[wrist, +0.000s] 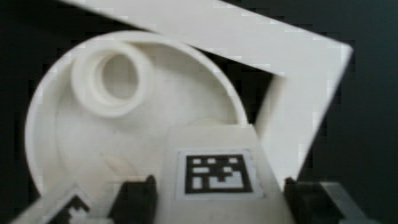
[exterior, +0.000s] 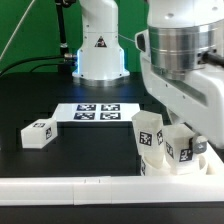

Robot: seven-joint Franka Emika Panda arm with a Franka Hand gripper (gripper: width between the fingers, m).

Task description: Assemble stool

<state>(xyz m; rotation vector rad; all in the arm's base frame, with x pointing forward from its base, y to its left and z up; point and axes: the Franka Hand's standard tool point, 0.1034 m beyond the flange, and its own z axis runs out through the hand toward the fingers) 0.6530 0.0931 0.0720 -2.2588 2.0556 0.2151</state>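
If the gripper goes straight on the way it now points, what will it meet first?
Probably the seat disc. The gripper is shut on a tagged leg block, and the disc's inner face lies directly beyond that block. The wrist view does not show how near it is.

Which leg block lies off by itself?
The leg block at the exterior view's left, alone on the table; the others stand at the seat.

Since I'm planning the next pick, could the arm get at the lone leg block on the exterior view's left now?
Probably not yet: the fingers seem shut on another leg block at the seat; the lone leg block itself lies uncovered.
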